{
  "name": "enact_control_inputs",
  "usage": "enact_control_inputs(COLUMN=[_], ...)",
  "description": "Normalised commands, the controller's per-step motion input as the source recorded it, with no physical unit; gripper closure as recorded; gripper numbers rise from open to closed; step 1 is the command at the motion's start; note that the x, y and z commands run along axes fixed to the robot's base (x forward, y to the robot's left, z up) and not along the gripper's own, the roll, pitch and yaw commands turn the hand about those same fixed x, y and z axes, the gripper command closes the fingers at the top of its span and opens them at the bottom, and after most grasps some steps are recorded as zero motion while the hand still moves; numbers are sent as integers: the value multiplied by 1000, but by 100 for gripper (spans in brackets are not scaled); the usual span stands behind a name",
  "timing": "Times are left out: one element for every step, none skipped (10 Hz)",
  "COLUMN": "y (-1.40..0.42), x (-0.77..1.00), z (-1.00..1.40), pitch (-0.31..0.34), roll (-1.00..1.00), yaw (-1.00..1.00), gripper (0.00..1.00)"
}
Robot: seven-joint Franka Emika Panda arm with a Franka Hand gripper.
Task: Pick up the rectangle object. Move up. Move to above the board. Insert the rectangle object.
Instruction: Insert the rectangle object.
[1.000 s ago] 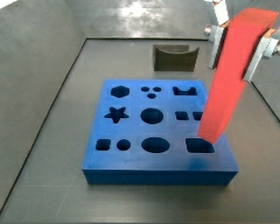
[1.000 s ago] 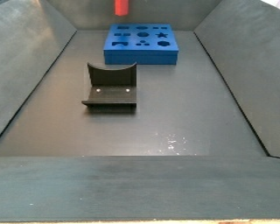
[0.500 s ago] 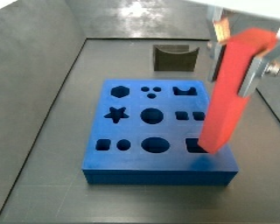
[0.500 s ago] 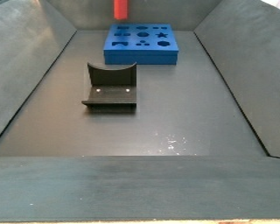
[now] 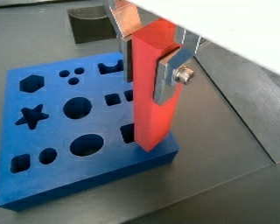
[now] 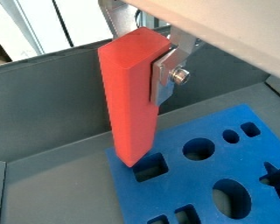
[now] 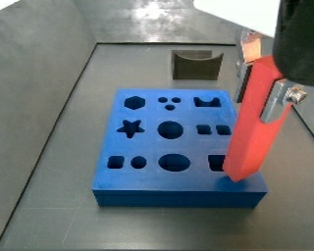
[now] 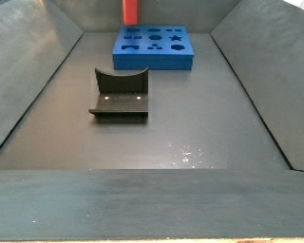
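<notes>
Jaws of the gripper [image 5: 149,66] were clamped on the rectangle object [image 7: 249,132], held upright over the board [image 7: 146,176], its lower end right at a square hole near the corner, probably lining up for insertion.

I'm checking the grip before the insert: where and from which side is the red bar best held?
Near its upper end, on two opposite flat faces, coming from above, as the hand holds it now. The bar stands almost upright over the board, its lower end at the corner square hole. A high grip leaves the lower end free to enter.
</notes>
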Motion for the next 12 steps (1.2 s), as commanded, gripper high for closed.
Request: enact_control_inputs(y=[166, 74, 34, 31, 74, 94, 109, 140, 154, 0, 189, 260], x=[0, 0, -51, -86, -80, -31, -26, 0, 71, 0, 0, -111], z=[100, 63, 51, 0, 0, 0, 0, 0, 0, 0, 0, 0], pitch=[-20, -17, -23, -20, -29, -31, -9, -31, -20, 0, 0, 0], roll=[0, 14, 31, 46, 0, 0, 0, 0, -123, 9, 0, 0], yaw=[-483, -711, -703, -749, -866, -854, -840, -814, -571, 0, 0, -9], gripper=[100, 100, 100, 100, 100, 100, 100, 100, 100, 100, 100, 100])
